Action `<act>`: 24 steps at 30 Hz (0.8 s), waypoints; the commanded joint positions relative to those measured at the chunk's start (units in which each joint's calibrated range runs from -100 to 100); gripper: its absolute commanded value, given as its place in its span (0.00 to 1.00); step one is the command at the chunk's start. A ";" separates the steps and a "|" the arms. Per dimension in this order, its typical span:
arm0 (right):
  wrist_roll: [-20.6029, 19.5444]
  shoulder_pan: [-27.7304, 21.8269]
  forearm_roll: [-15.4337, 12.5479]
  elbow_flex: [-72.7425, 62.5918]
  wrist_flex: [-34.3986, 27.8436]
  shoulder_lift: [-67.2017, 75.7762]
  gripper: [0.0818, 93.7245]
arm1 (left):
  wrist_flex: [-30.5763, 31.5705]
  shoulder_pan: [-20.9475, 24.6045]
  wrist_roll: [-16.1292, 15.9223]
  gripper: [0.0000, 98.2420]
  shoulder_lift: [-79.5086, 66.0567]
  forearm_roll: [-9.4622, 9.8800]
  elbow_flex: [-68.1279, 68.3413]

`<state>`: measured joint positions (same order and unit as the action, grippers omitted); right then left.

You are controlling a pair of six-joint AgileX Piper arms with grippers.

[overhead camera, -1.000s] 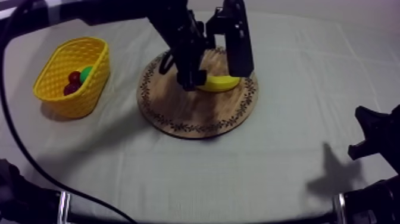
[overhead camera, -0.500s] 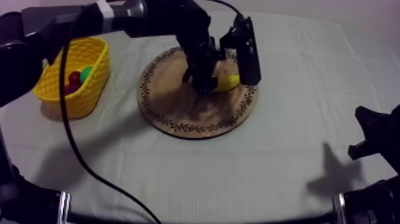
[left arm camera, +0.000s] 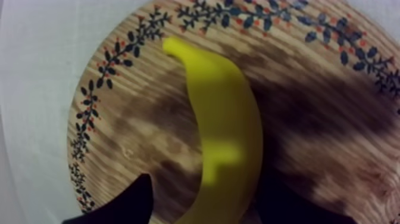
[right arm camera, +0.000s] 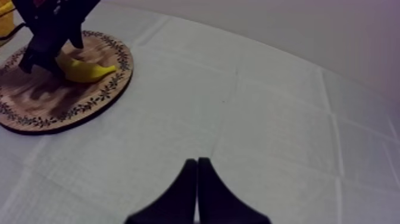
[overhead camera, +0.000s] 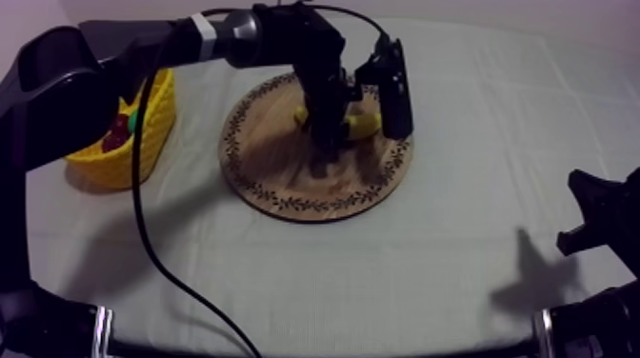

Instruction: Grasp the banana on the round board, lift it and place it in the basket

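Observation:
The yellow banana (overhead camera: pixel 364 127) lies on the round wooden board (overhead camera: pixel 286 167) with the patterned rim. My left gripper (overhead camera: pixel 327 126) hangs low over the banana's middle. In the left wrist view the banana (left arm camera: pixel 223 131) runs between the two black fingers (left arm camera: pixel 132 201), which stand apart on either side of it, so my left gripper (left arm camera: pixel 208 208) is open. The yellow basket (overhead camera: pixel 157 114) stands at the left, partly behind my left arm. At the lower right, my right gripper (overhead camera: pixel 589 224) rests, and its fingers lie together as a wedge (right arm camera: pixel 197 179).
A small red fruit (overhead camera: pixel 115 134) and something green (overhead camera: pixel 134 116) lie in the basket. In the right wrist view, the board (right arm camera: pixel 36 104), the banana (right arm camera: pixel 83 70) and the left gripper (right arm camera: pixel 47 42) sit far off. Bare cloth (overhead camera: pixel 314 276) spreads in front of the board.
My left arm has swung in and come down, and its gripper now straddles the banana. The arm now covers part of the basket. The right arm has not moved.

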<state>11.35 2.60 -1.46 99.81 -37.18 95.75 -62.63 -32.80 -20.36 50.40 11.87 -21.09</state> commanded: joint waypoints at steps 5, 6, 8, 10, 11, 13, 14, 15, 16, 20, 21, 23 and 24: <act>0.00 0.00 0.02 -0.03 0.00 0.00 0.00 | -0.11 0.04 -0.16 0.62 0.95 -0.22 -0.55; 0.00 0.00 0.02 -0.03 0.00 0.00 0.00 | -0.14 0.04 -0.23 0.61 1.02 -0.23 -0.55; 0.00 0.00 0.02 -0.03 0.00 0.00 0.00 | -0.30 0.04 -0.50 0.57 1.14 -0.25 -0.56; 0.00 0.00 0.02 -0.03 0.00 0.00 0.00 | -0.49 0.04 -1.05 0.49 1.21 -0.39 -0.56; 0.00 0.00 0.02 -0.03 0.00 0.00 0.00 | -0.58 0.04 -1.38 0.44 1.22 -0.49 -0.53; 0.00 0.00 0.02 -0.03 0.00 0.00 0.00 | -0.68 0.04 -1.93 0.37 1.24 -0.72 -0.43; 0.00 0.00 0.02 -0.03 0.00 0.00 0.00 | -0.71 0.04 -2.12 0.34 1.25 -0.85 -0.37; 0.00 0.00 0.02 -0.03 0.00 0.00 0.00 | -0.73 0.04 -2.29 0.31 1.25 -0.98 -0.29; 0.00 0.00 0.02 -0.03 0.00 0.00 0.00 | -0.75 0.04 -2.42 0.30 1.28 -1.11 -0.21; 0.00 0.00 0.02 -0.03 0.00 0.00 0.00 | -0.80 0.20 -2.38 0.28 1.17 -1.52 0.22; 0.00 0.00 0.02 -0.03 0.00 0.00 0.00 | -0.94 0.26 -2.24 0.28 1.02 -1.57 0.32; 0.00 0.00 0.02 -0.03 0.00 0.00 0.00 | -1.83 0.37 -1.85 0.28 0.49 -1.71 0.22; 0.00 0.00 0.02 -0.03 0.00 0.00 0.00 | -2.39 0.43 -1.60 0.29 0.10 -1.84 0.09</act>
<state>11.19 2.60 -1.46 99.81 -37.18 95.75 -64.64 -32.44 -22.22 50.94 10.15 -20.83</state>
